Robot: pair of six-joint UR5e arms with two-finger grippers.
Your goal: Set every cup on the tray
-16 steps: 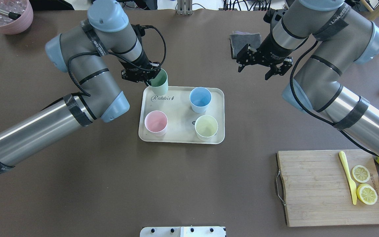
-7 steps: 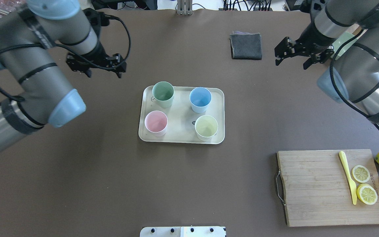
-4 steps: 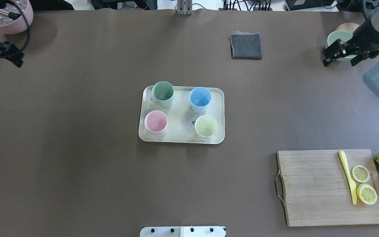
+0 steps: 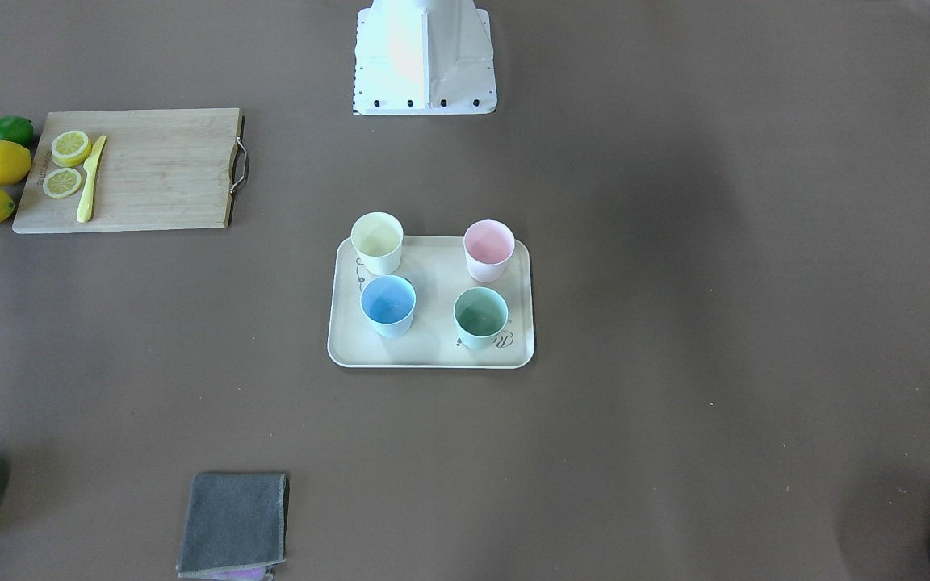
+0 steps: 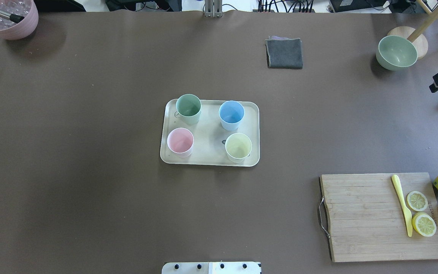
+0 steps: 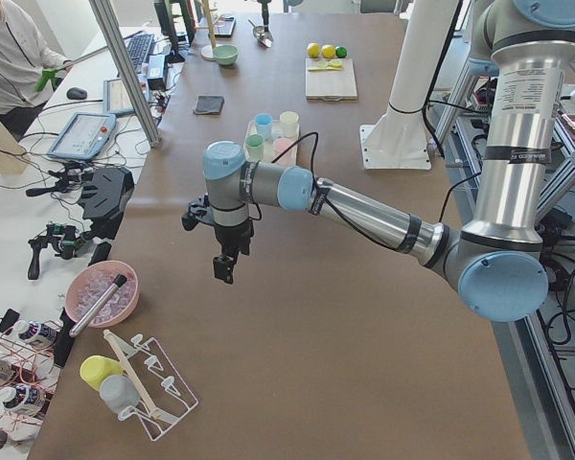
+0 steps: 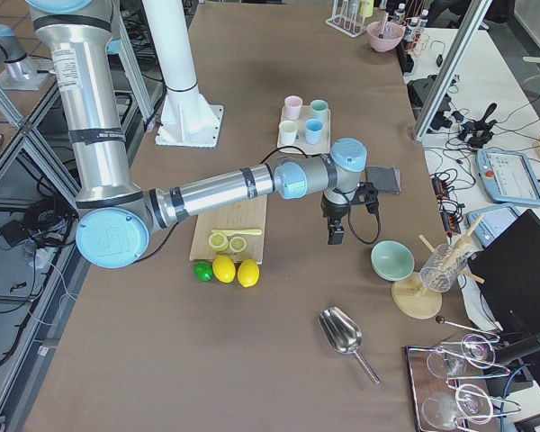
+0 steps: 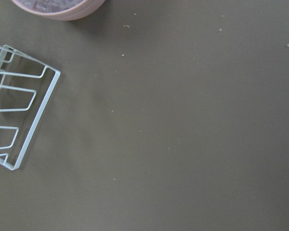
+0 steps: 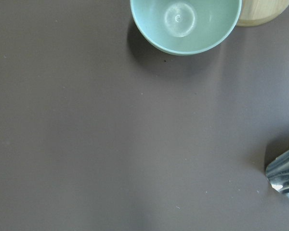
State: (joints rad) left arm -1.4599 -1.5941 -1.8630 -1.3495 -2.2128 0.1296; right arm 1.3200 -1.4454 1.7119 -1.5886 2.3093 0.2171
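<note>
Four cups stand upright on the tray (image 5: 208,129), in the middle of the surface: the green cup (image 5: 188,108), the blue cup (image 5: 231,114), the pink cup (image 5: 180,141) and the pale yellow cup (image 5: 238,147). I see no other such cup on the surface except a yellow and a grey one at the wire rack, so I judge the task as finished.

The left hand (image 6: 223,273) hangs over bare surface, near the pink bowl (image 5: 8,19) and a wire rack (image 8: 14,106). The right hand (image 7: 336,236) hangs near the green bowl (image 5: 396,52) and a metal scoop (image 7: 342,335). Both are well apart from the tray, and their fingers are spread.

The danger now is small but real. The green cup sits close to a corner of the tray, beside the rim, so a push on the tray could tip it over the edge. An arm that sweeps low across the middle could knock the light cups down. A low sideways move could also strike the bowl, the scoop or the rack.
</note>
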